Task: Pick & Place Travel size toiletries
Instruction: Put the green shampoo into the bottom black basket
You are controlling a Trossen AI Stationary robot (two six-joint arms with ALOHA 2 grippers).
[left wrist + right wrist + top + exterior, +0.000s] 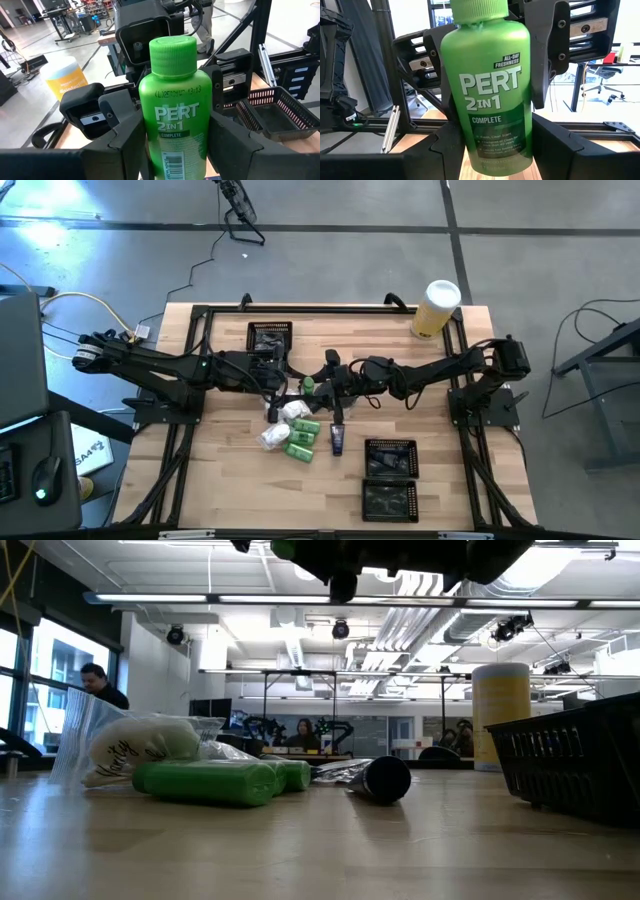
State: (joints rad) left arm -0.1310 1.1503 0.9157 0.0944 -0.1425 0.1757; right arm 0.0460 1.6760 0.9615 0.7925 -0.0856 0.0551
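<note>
A bright green bottle (309, 385) with a green cap stands upright in the air above the table's middle, between my two grippers. It fills the left wrist view (175, 115) and the right wrist view (490, 90). My left gripper (296, 385) (175, 150) comes from the left and my right gripper (324, 384) (497, 155) from the right; both are shut on it. Below, three more green bottles (302, 437) (205, 783), white crinkly packets (283, 420) (130, 748) and a dark blue tube (337, 440) (385, 780) lie flat on the table. My left gripper pinches the green bottle's body (150, 145) between its two fingers, one on each side, coming level from the table's left. The bottle is lifted clear and upright, cap up. My right gripper pinches the same bottle's body (470, 150) between its two fingers, one on each side, coming level from the table's right, opposite the left gripper. The bottle stands upright between both holds.
One black mesh tray (270, 337) sits at the far side, two more (390, 458) (390, 500) at the near right, the nearest showing in the low view (580, 760). A tall yellow cylinder with white lid (435, 308) (500, 715) stands at the far right corner.
</note>
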